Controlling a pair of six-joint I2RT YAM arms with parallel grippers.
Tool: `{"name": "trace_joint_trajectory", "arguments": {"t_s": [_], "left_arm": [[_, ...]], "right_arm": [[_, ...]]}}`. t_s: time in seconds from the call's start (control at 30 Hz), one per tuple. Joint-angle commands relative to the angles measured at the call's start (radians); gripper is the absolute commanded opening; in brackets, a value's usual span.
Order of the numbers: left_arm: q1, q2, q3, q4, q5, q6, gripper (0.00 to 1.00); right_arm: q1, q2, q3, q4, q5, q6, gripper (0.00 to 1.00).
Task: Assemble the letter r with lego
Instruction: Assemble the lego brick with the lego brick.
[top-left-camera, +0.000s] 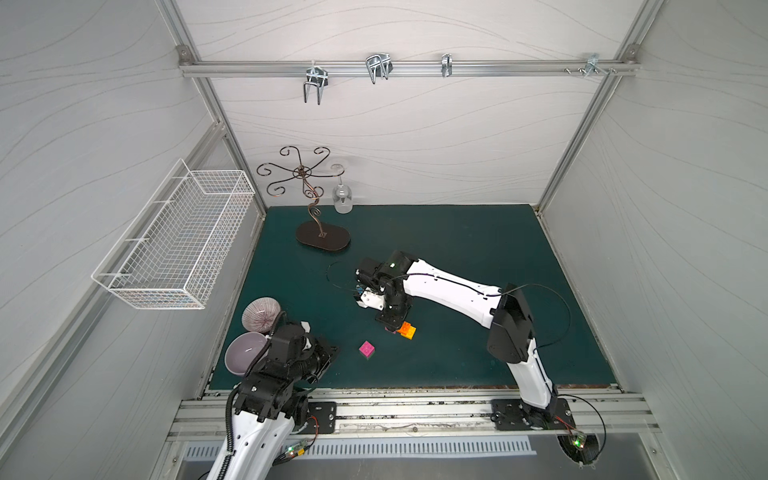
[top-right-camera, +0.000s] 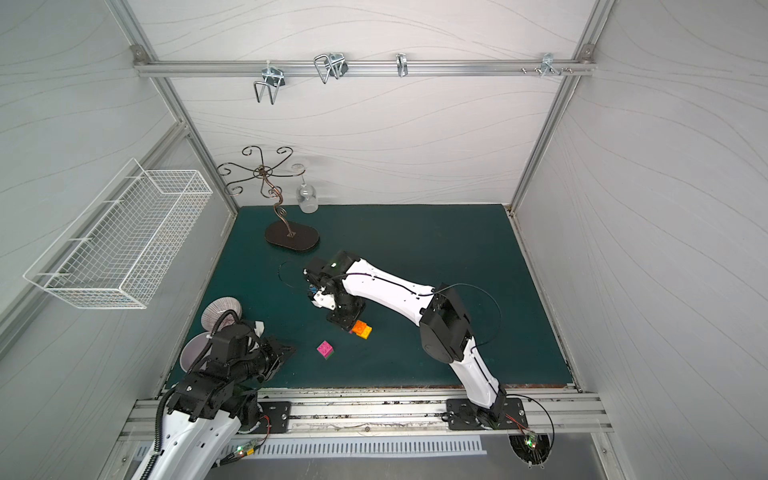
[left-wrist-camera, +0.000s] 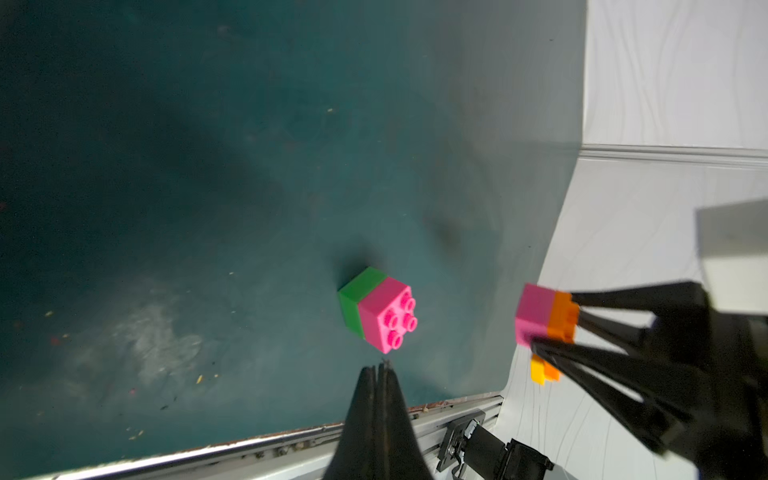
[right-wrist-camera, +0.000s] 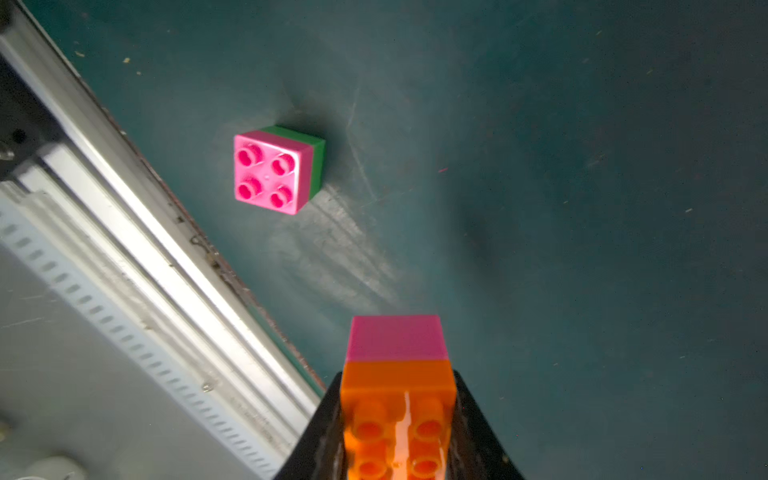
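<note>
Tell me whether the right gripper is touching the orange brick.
Touching. The right wrist view shows the right gripper clamped on both sides of the orange brick.

Two-brick stack on mat — left of held bricks.

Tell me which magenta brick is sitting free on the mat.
The magenta brick on the green brick, studs up, on the mat. The other magenta brick is joined to the orange brick that the right gripper holds.

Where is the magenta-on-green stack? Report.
In a top view the magenta-on-green stack stands free on the green mat, between the left gripper and the right gripper's orange brick.
</note>
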Motion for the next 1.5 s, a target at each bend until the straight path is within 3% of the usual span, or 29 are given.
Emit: {"name": "trace_joint_trajectory", "arguments": {"t_s": [0.0,0.27,0.6,1.47], "left_arm": [[-0.002,-0.018,0.013,0.007,0.002,-0.035,0.0],[-0.002,-0.113,-0.016,-0.026,-0.007,-0.087,0.0],[-0.003,-0.136,-0.025,-0.047,0.001,-0.098,0.0],[-0.002,-0.119,-0.023,-0.043,0.006,-0.088,0.0]], "right_arm": [[0.029,0.022,0.074,-0.149,-0.082,0.167,0.0],[0.093,0.107,0.162,-0.149,-0.032,0.272,0.0],[0.138,0.134,0.17,-0.015,0.04,0.358,0.0],[0.181,0.171,0.093,0.092,0.043,0.372,0.0]]}}
